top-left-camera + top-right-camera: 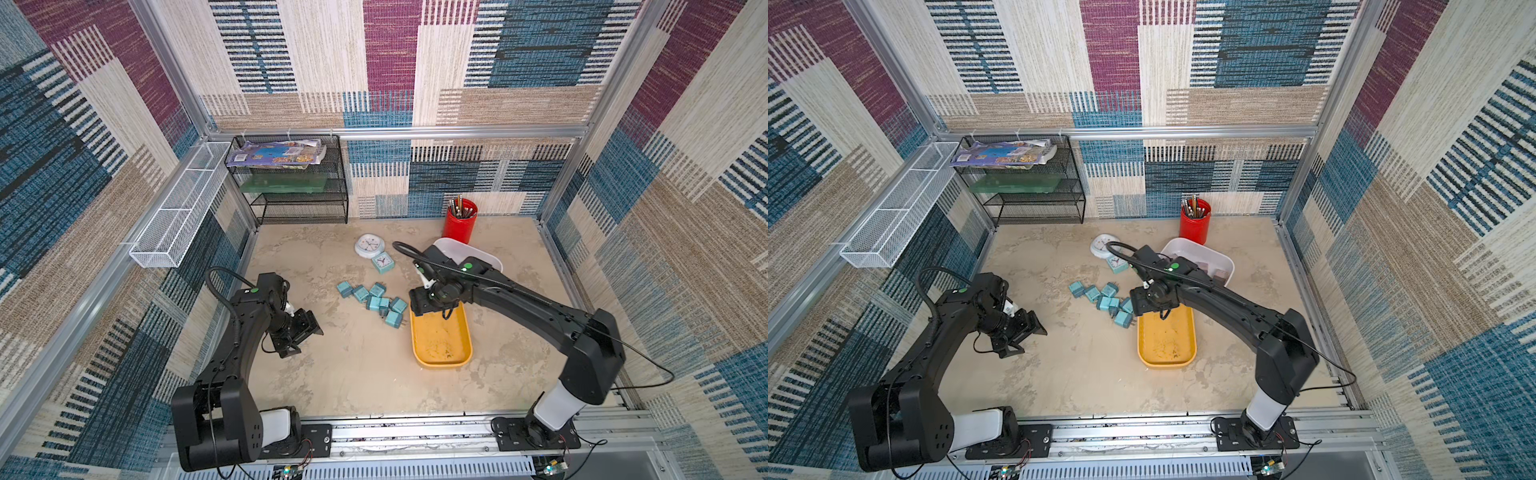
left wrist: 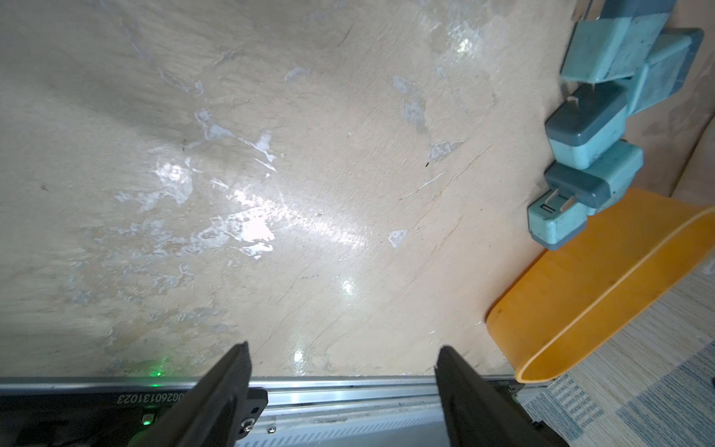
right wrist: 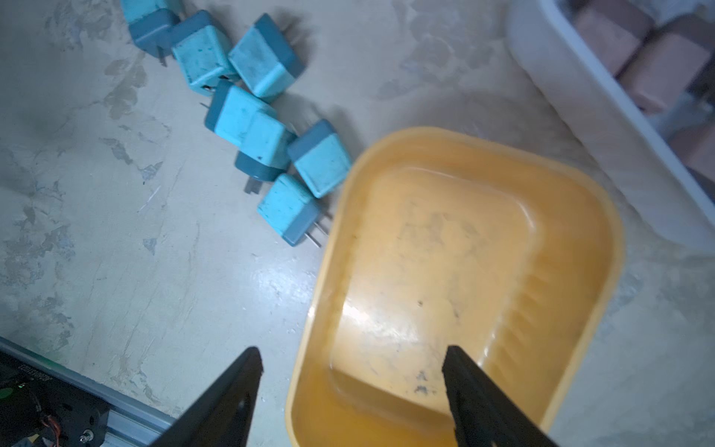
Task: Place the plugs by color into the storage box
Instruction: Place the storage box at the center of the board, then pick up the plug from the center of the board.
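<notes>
Teal plugs (image 1: 375, 302): seven on table (image 1: 353, 374); yellow box (image 1: 442, 365) none, white box (image 1: 478, 250) none.

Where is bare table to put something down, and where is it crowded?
Bare table lies between the left gripper and the teal plugs, and between the yellow tray and the front rail. Crowded: the plugs heaped beside the tray's rim.

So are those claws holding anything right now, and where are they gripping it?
Nothing is held. The left gripper and the right gripper both stand open and empty; the teal plugs lie loose on the table.
</notes>
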Controlling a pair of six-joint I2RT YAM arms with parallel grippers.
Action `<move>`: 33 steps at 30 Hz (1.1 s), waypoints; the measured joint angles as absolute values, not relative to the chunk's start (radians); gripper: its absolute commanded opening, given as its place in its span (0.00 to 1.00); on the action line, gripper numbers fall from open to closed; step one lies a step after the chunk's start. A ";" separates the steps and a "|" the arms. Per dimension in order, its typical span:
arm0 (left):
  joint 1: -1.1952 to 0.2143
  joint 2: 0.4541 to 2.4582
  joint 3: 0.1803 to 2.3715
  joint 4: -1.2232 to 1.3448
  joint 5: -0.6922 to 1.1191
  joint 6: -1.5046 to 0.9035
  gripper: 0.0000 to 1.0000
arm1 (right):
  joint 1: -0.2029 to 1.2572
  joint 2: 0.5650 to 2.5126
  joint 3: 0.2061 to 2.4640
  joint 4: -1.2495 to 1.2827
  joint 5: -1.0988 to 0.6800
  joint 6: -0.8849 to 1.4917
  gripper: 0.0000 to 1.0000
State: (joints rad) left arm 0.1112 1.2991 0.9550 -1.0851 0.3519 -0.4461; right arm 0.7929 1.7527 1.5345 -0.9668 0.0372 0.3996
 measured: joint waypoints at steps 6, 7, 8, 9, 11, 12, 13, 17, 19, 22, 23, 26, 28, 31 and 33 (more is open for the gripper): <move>0.111 1.288 0.954 -1.085 0.374 -0.454 0.78 | 0.856 1.999 1.729 -0.973 0.038 0.330 0.77; 0.111 1.284 0.953 -1.084 0.374 -0.455 0.78 | 0.855 2.024 1.745 -0.973 0.038 0.318 0.77; 0.111 1.279 0.952 -1.083 0.374 -0.459 0.78 | 0.854 2.044 1.756 -0.971 0.038 0.310 0.77; 0.111 1.274 0.949 -1.082 0.374 -0.462 0.78 | 0.850 2.064 1.767 -0.969 0.038 0.304 0.77; 0.111 1.267 0.940 -1.081 0.374 -0.467 0.78 | 0.850 2.094 1.778 -0.963 0.038 0.288 0.77; 0.111 1.264 0.934 -1.081 0.374 -0.469 0.78 | 0.849 2.107 1.782 -0.961 0.038 0.282 0.77; 0.111 1.262 0.928 -1.081 0.374 -0.469 0.78 | 0.848 2.122 1.785 -0.960 0.038 0.273 0.76; 0.111 1.253 0.916 -1.081 0.374 -0.469 0.78 | 0.845 2.160 1.787 -0.946 0.037 0.254 0.76; 0.111 1.250 0.914 -1.081 0.374 -0.469 0.78 | 0.844 2.170 1.780 -0.931 0.035 0.246 0.76; 0.111 1.248 0.912 -1.080 0.374 -0.470 0.78 | 0.842 2.175 1.769 -0.912 0.035 0.239 0.76; 0.111 1.248 0.912 -1.081 0.374 -0.470 0.78 | 0.842 2.175 1.767 -0.908 0.035 0.238 0.75; 0.111 1.246 0.910 -1.081 0.374 -0.470 0.78 | 0.850 2.177 1.766 -0.904 0.038 0.239 0.74; 0.111 1.246 0.910 -1.080 0.374 -0.469 0.78 | 0.860 2.177 1.762 -0.892 0.047 0.238 0.73; 0.111 1.246 0.909 -1.080 0.374 -0.469 0.78 | 0.881 2.175 1.749 -0.867 0.060 0.239 0.72; 0.111 1.247 0.909 -1.080 0.374 -0.469 0.78 | 0.888 2.168 1.735 -0.851 0.064 0.242 0.72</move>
